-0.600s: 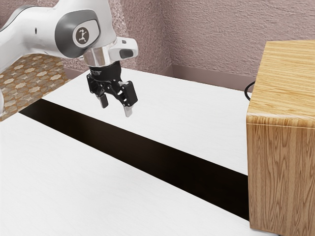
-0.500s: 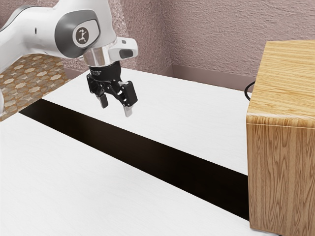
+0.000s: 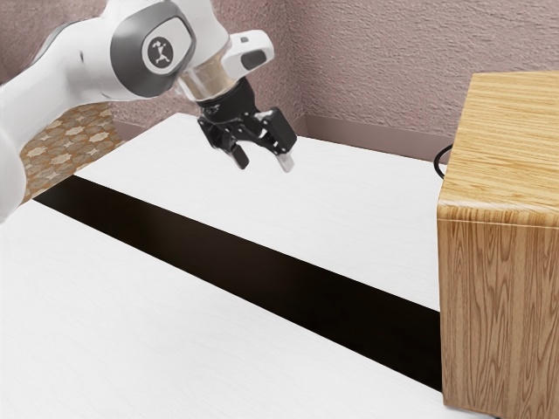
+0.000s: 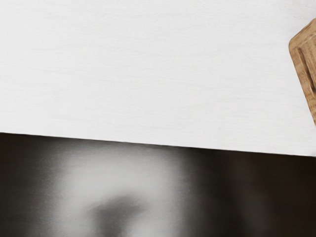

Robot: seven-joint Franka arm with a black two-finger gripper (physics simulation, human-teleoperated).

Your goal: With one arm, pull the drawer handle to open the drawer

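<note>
A wooden drawer cabinet stands at the exterior view's right on the white table. A thin black handle curves out from its far left face. My black gripper hangs open and empty above the table, well to the left of the cabinet and tilted toward it. In the wrist view a corner of the wooden cabinet shows beyond the white tabletop.
A black stripe crosses the white table diagonally. A pinkish textured wall stands behind. Patterned floor lies off the table's left end.
My hand has risen, moved right toward the cabinet and tilted its fingers toward it. The fingers stay open.
</note>
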